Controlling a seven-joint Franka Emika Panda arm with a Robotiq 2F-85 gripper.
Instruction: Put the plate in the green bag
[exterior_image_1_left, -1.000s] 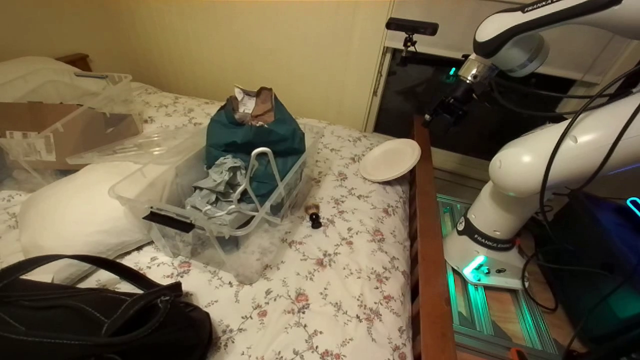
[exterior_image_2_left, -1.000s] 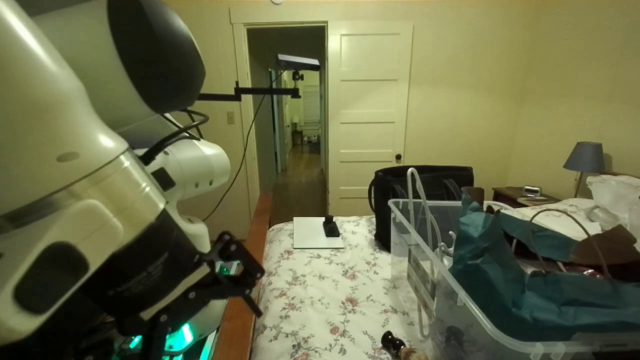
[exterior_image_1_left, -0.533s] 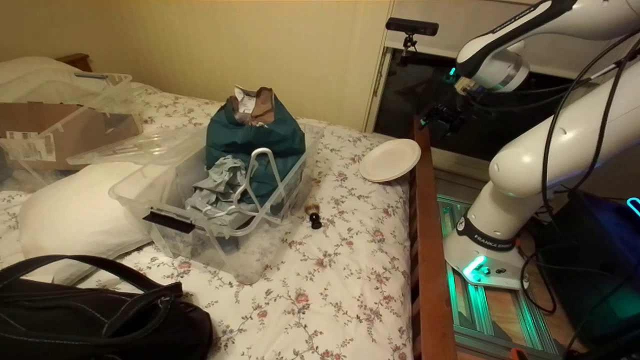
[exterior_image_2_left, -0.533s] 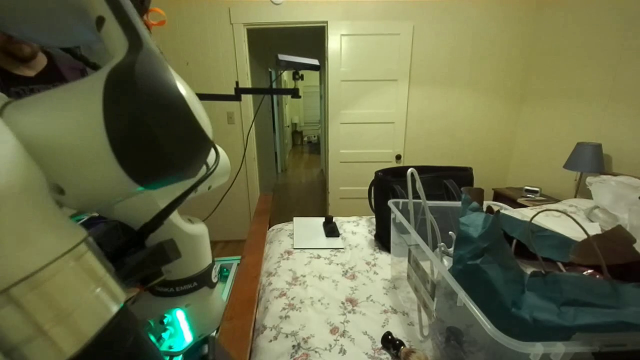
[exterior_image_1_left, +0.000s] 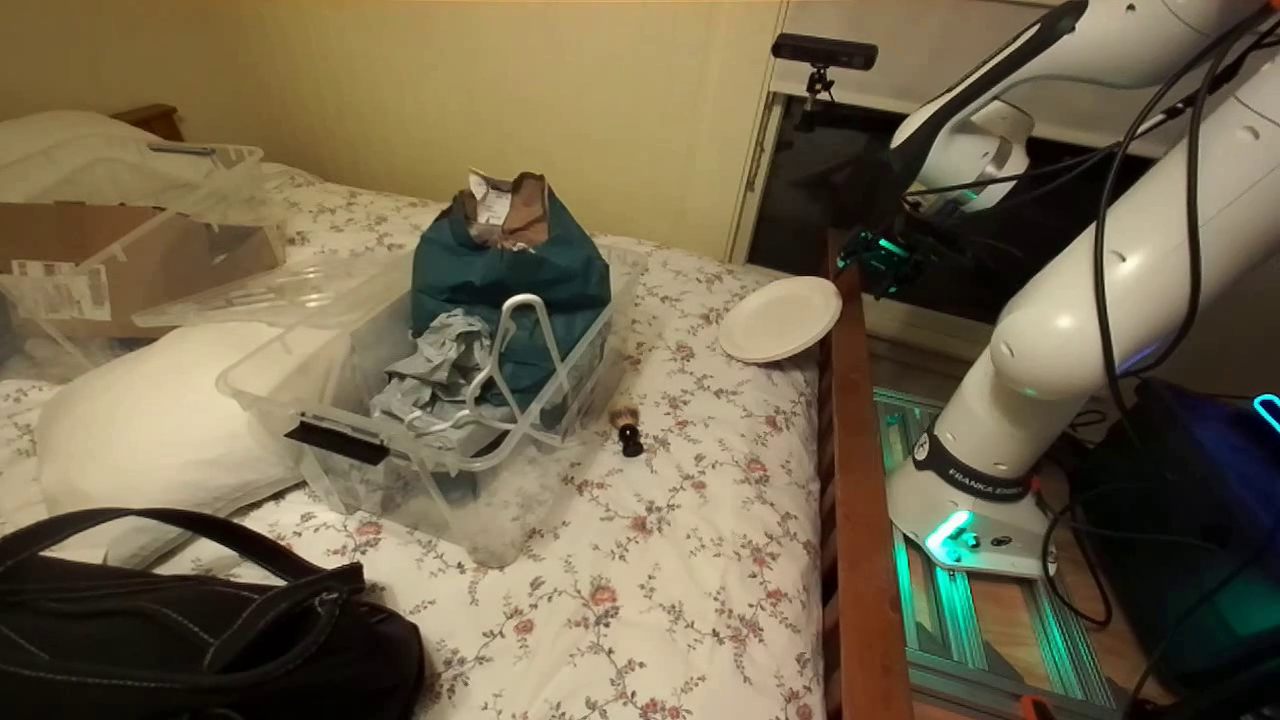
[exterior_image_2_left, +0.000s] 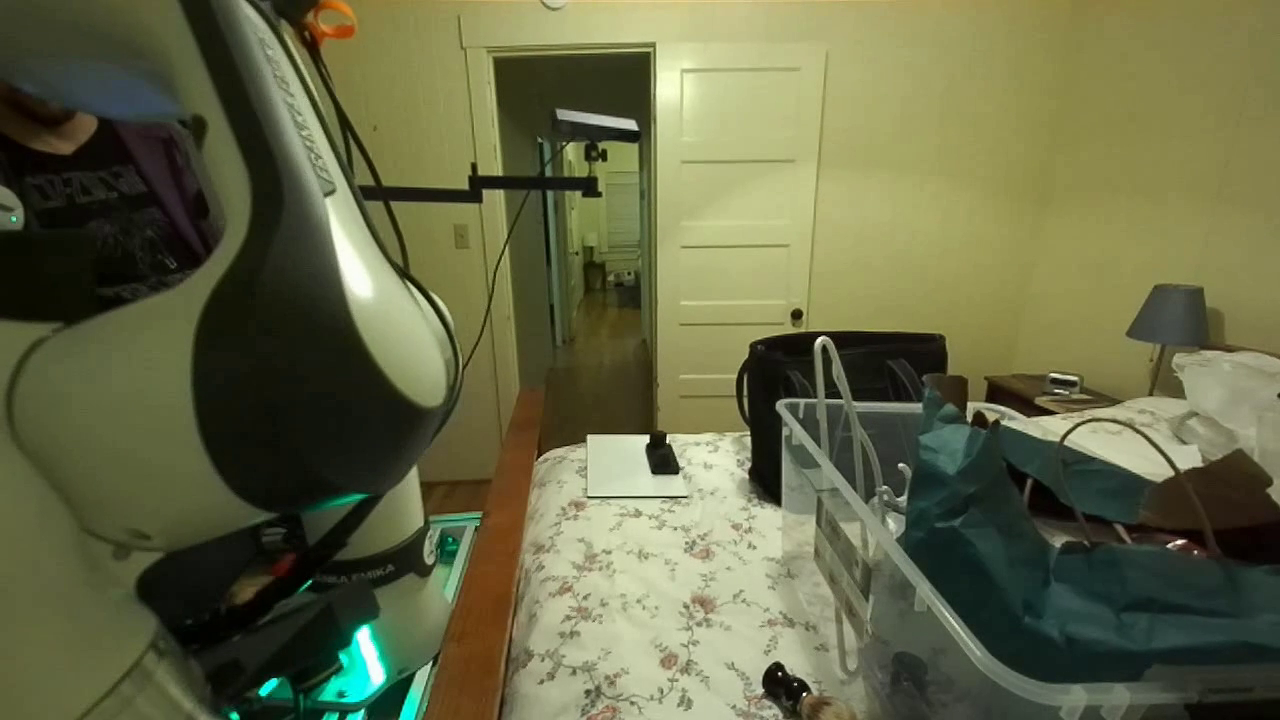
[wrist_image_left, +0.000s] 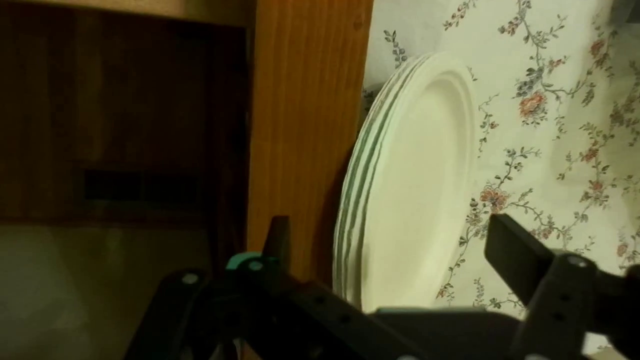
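Wrist view: tool (wrist_image_left: 395, 240) spread, aimed at plate (wrist_image_left: 420, 185) (stack, by the look) along bed (wrist_image_left: 555, 120) edge. In an exterior view, tool has dropped toward it; grasp probably next. In an exterior view, green bag (exterior_image_2_left: 1090, 580) unmoved in bin (exterior_image_2_left: 945, 605).

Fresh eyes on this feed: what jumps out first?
Probably the green bag, rising out of the bin on the bed. Next, the white arm across the rail, its base lit green. In the wrist view, the plates, stacked beside the rail, likely grab attention.
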